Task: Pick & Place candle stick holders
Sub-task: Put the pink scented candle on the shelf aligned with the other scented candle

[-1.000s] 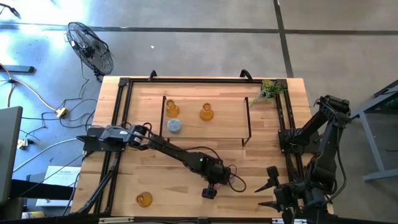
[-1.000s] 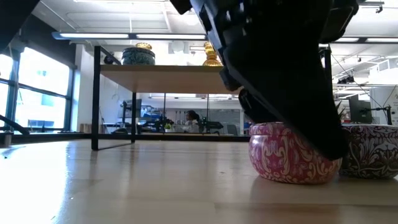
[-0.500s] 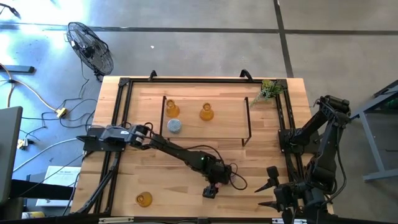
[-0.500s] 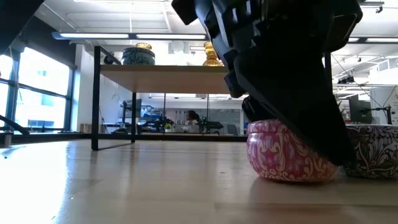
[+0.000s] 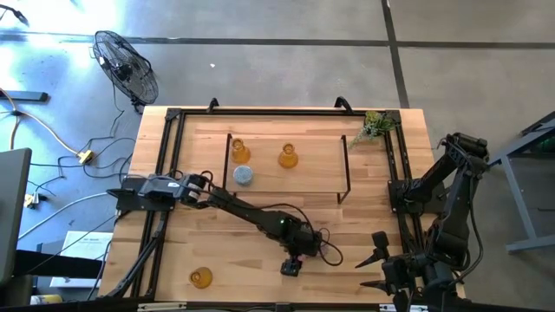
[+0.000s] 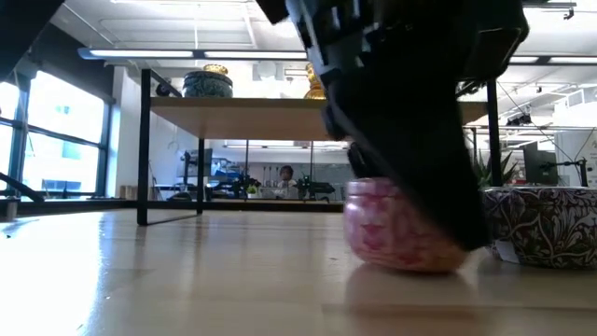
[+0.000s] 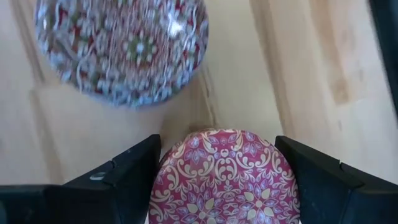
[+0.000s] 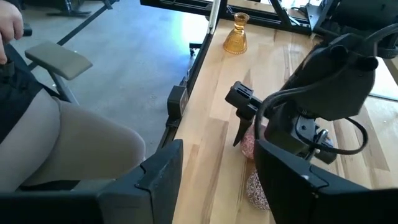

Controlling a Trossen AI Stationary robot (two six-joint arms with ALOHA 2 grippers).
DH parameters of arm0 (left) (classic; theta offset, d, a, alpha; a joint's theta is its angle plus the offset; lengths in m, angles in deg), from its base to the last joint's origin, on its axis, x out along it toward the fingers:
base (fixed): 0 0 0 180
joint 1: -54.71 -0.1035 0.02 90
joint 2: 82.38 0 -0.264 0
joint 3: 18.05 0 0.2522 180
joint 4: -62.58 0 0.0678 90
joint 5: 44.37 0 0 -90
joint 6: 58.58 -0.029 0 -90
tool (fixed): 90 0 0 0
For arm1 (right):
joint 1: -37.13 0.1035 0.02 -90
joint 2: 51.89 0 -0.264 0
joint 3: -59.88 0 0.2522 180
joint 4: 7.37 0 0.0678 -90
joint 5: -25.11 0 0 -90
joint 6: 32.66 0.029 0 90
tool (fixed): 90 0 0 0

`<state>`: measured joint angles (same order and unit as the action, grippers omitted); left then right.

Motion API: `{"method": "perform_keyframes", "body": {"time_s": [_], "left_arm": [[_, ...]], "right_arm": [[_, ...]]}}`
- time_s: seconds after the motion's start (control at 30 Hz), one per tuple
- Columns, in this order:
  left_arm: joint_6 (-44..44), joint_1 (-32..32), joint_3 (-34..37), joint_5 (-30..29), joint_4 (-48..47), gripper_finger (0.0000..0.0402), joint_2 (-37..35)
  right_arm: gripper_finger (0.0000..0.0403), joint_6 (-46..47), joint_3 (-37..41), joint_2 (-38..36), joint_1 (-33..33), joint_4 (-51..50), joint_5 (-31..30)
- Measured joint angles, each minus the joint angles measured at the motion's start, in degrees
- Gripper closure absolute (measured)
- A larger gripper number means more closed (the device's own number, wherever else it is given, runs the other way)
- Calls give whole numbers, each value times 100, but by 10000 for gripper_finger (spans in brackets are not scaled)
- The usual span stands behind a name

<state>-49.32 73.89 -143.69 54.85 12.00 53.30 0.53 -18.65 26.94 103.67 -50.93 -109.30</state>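
Note:
A squat pink patterned candle stick holder [image 7: 224, 180] stands between the fingers of my left gripper [image 5: 290, 267], near the table's front middle. The gripper is shut on it. Right beside it sits a purple patterned holder [image 6: 541, 229], untouched, base on the table. An amber glass holder [image 5: 201, 277] stands at the front left. Two more amber holders [image 5: 288, 157] and a blue one [image 5: 244, 175] stand on the low shelf [image 5: 342, 182] farther back. My right gripper [image 5: 375, 264] waits open at the front right, holding nothing. My left gripper pinches the pink holder's round side wall [image 7: 163, 186] between its two fingers, one on each opposite side. The fingers [image 7: 127, 171] come from above, slanting down. The holder stays upright, lid up, low at the table top [image 6: 401, 266]. It is not lifted clear.
A green plant sprig [image 5: 375, 127] lies at the far right corner. Black rails [image 5: 165, 173] frame the table top. The wood between the shelf and the front edge, left of my left gripper, is bare except for an amber holder. A person's legs [image 8: 62, 143] show beside the table in the right wrist view.
The pink holder has tipped briefly and shifted a little toward the table's left edge, away from the purple holder, together with my left gripper's fingers. The purple holder has stayed where it was.

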Motion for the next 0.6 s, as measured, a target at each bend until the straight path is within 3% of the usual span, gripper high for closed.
{"method": "perform_keyframes", "body": {"time_s": [0.33, 0.6], "left_arm": [[48, 118, -1113, -957, -1856, 116, 7], [711, 228, -2159, -928, -2961, 116, -9]], "right_arm": [[208, -11, 0, 0, 0, 1, 2], [208, -15, 1, 0, 0, 2, 33]]}}
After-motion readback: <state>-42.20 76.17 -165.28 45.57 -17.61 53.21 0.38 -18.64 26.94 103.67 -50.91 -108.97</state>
